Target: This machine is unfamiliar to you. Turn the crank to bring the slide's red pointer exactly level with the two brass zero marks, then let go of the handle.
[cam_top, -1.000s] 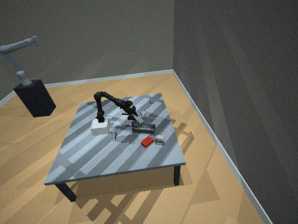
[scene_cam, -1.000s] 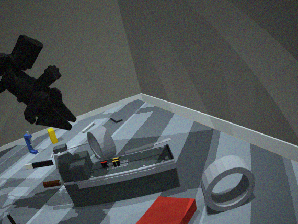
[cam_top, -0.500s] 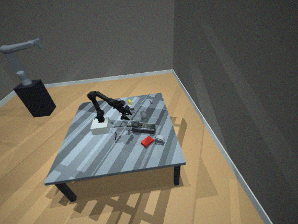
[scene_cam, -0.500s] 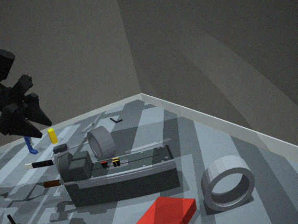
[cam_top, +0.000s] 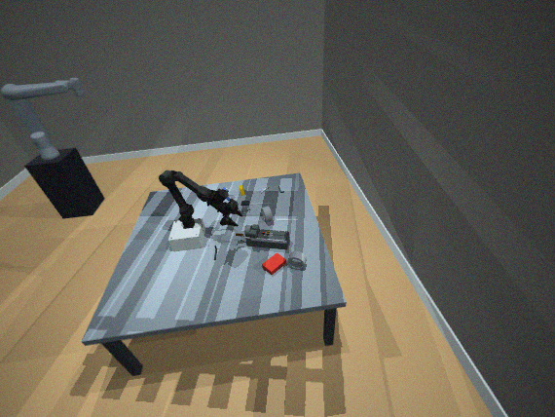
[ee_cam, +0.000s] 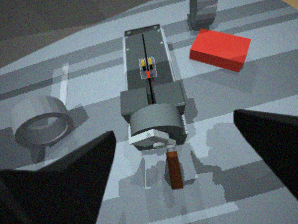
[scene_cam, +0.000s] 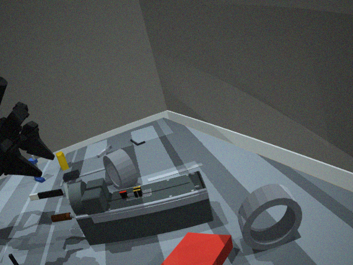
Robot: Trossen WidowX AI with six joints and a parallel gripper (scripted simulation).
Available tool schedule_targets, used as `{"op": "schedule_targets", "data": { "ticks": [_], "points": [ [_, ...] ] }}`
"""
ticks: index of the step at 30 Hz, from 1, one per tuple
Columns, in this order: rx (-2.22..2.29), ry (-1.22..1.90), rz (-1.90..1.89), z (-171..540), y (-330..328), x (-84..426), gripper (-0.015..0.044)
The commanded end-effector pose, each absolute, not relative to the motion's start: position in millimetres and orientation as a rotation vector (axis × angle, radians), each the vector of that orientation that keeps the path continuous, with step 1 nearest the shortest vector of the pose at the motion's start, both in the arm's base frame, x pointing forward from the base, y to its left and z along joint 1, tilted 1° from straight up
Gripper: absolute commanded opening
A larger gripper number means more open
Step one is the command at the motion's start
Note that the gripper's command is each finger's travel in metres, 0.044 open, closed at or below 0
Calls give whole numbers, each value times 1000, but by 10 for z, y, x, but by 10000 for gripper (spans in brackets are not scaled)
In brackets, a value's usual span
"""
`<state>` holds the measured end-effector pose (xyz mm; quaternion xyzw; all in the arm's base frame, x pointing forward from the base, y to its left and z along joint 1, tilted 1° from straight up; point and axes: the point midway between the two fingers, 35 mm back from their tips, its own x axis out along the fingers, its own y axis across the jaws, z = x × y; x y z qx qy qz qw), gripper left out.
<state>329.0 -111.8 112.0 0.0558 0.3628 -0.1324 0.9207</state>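
Note:
The machine (cam_top: 268, 241) (scene_cam: 148, 221) (ee_cam: 137, 47) is a long dark grey box with a slotted top. The red pointer (scene_cam: 123, 194) (ee_cam: 148, 74) sits in the slot, on the crank side of the two brass zero marks (scene_cam: 137, 188) (ee_cam: 143, 64), a short gap from them. The crank arm (ee_cam: 149, 136) is pale grey at the round hub, and its brown handle (cam_top: 239, 235) (scene_cam: 61, 217) (ee_cam: 174, 170) sticks out towards the robot's base. My gripper (cam_top: 239, 219) (scene_cam: 47, 167) (ee_cam: 172, 126) is open and empty, above and behind the handle, not touching it.
A red block (cam_top: 274, 263) (scene_cam: 201, 251) (ee_cam: 220, 49) and a grey ring (scene_cam: 246, 213) lie on one side of the machine. Another grey ring (cam_top: 267, 214) (scene_cam: 128, 167) (ee_cam: 30, 112) stands on the other side. A yellow block (cam_top: 241, 190) (scene_cam: 62, 161) stands farther back.

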Motion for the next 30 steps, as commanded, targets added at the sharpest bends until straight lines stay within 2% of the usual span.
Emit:
{"op": "schedule_targets", "data": {
  "ticks": [1,12,30],
  "points": [
    [123,753,-270,871,-1112,3300,440],
    [123,754,-270,327,-1088,3259,440],
    [123,755,-270,76,-1091,3279,440]
  ]
}}
